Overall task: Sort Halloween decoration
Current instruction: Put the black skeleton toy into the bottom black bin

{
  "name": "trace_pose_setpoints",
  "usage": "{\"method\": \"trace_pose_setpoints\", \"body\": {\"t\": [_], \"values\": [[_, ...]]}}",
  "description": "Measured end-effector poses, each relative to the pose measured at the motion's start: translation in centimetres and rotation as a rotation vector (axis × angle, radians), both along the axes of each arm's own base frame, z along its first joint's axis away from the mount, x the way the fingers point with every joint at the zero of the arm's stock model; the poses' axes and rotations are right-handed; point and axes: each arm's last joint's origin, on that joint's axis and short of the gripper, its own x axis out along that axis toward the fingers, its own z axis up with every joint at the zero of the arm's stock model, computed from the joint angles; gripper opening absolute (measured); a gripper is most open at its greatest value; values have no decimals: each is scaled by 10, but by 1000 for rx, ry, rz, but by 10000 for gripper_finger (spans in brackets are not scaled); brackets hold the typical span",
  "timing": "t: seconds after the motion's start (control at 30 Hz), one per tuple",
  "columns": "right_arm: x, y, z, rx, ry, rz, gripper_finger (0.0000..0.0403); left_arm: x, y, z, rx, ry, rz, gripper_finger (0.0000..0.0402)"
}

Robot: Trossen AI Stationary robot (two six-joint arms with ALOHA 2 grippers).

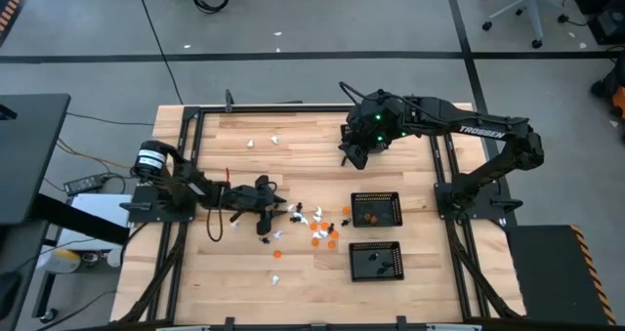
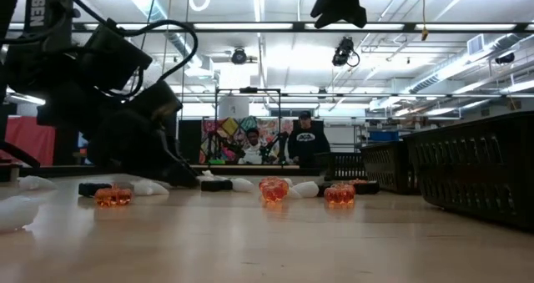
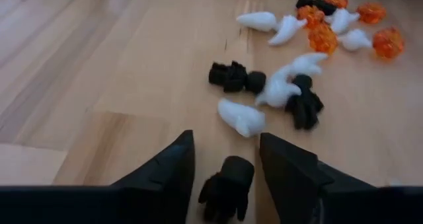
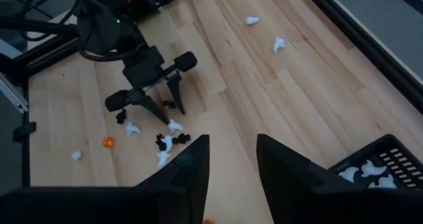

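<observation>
The left tool (image 3: 225,178) stands open, low over the wooden desk (image 3: 119,65), a tiny black plastic figure (image 3: 226,184) between its fingers. The right tool (image 4: 231,164), its arm marked TROSSEN, hangs high, fingers parted and empty.

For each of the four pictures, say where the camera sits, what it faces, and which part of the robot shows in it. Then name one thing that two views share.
High view: overhead, looking straight down on the table; both arms show.
Low view: table-top height, looking level across orange figures into the room; arms enter from above.
Left wrist view: on the left arm, facing the scattered figures; left gripper open around a black figure.
Right wrist view: on the raised right arm, facing down; right gripper shows.
Shared: the right wrist and high views both show the left gripper.
</observation>
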Motion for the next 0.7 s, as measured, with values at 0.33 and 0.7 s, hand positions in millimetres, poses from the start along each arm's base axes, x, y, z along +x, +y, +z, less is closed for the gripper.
{"method": "trace_pose_setpoints", "body": {"t": [0.33, 0.7], "values": [[-1, 0, -1, 4, 7, 3, 130, -1, -3, -3, -23, 22, 10, 47], [-3, 1, -2, -9, 35, 19, 130, -1, -5, 7, -58, -37, -34, 44]]}}
